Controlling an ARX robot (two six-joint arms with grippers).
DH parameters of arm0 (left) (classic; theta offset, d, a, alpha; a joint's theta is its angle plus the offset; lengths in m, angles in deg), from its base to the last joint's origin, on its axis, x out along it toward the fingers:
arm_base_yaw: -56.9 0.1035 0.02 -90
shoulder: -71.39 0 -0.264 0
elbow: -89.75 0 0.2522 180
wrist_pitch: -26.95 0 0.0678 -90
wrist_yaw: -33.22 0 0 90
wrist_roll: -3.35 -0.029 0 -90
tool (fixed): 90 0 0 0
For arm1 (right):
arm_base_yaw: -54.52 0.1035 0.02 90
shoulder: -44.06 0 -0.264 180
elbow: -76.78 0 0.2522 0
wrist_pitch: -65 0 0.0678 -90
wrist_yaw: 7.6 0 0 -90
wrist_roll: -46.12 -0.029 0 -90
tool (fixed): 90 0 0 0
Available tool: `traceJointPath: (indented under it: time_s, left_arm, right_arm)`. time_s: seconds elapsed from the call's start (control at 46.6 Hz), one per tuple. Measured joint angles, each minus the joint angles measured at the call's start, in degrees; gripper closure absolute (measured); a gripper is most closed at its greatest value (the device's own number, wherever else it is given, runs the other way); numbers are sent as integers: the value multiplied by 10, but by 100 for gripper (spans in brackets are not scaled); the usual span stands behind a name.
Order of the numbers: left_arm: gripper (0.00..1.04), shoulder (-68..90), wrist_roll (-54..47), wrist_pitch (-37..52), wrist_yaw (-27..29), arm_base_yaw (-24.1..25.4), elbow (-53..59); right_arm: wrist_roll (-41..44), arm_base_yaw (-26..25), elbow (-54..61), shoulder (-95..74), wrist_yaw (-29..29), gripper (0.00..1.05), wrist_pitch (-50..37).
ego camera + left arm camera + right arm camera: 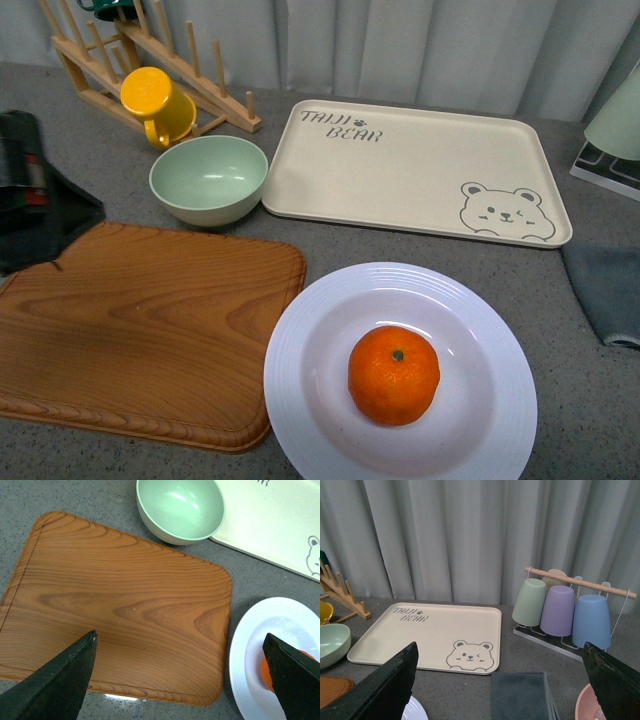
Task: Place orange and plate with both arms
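An orange (393,374) sits in the middle of the plate (300,380) at the desk's near edge, just right of the board (140,320). Neither arm touches them: the left gripper (179,635) hangs over the board with its fingers spread wide, and the right gripper (500,645), equally spread, faces the tray (435,630) by the far edge. The fruit looks placed; the next move likely calls for the left arm to draw back and leave the plate where it is. Counted: one orange, one plate, two bowls (208,180), one tray, one board, two mugs (155,100), four racked cups (557,610).
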Motion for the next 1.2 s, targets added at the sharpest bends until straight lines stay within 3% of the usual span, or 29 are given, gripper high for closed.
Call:
traceJointPath:
  time_s: [0.15,0.236,0.322,0.365,0.536,0.622,0.88,1.202]
  left_arm:
    - [8,-67,-11,5,9,11,50]
    - [20,-47,-73,226,85,9,119]
    - [38,-56,-139,434,96,19,186]
    - [47,-83,-157,468,93,25,189]
    - [85,-183,-177,406,69,47,218]
    - [101,-229,-181,370,25,84,225]
    - [101,-370,-184,248,20,99,229]
    - [101,-465,-184,159,20,99,229]
  right_arm:
    - [0,0,0,0,0,9,0]
    - [0,0,0,0,0,9,0]
    - [0,0,0,0,1,9,0]
    - [0,0,0,0,0,9,0]
    - [0,0,0,0,0,9,0]
    - [0,0,0,0,0,9,0]
    - [0,0,0,0,0,9,0]
    - [0,0,0,0,0,9,0]
